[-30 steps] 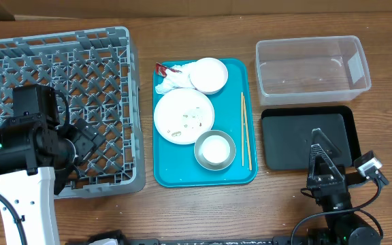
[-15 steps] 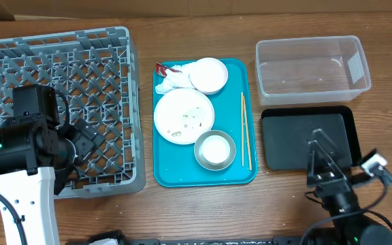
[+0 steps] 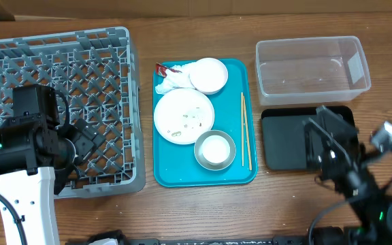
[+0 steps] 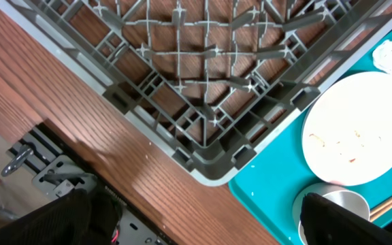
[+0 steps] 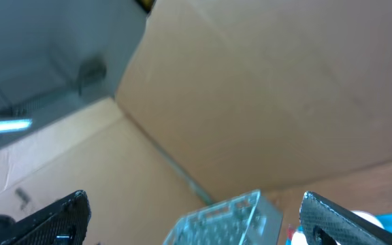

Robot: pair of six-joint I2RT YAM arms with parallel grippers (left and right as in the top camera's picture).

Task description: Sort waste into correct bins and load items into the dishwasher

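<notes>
Left fingers (image 4: 46,221) stand wide apart and empty above the corner of the grey dish rack (image 3: 133,109) nearest the teal tray (image 3: 165,167). Right fingers (image 5: 39,218) are equally spread and empty. Their arm is blurred in the overhead view, over the black tray (image 3: 284,139) just right of the teal tray, and its wrist camera is tilted up and away from the surface (image 3: 203,211). The clear tub (image 3: 308,42) lies beyond the black tray, also right of the teal tray, and the rack lies to the teal tray's left. On the teal tray sit the plate (image 3: 184,116) carrying food scraps (image 3: 192,117), the pale bowl (image 3: 208,75) at the far end, the grey bowl (image 3: 215,150) at the near end with something white inside, possibly the cup, and the chopsticks (image 3: 246,133) along the right edge. The napkin (image 3: 172,80) and red wrapper (image 3: 160,68) lie in the far left corner. Judged stage: the opening approach, with nothing sorted or loaded. A likely next move has the right fingers swing left and descend onto the chopsticks, which calls for a narrow, low pinch, or the left fingers reach for the napkin.
</notes>
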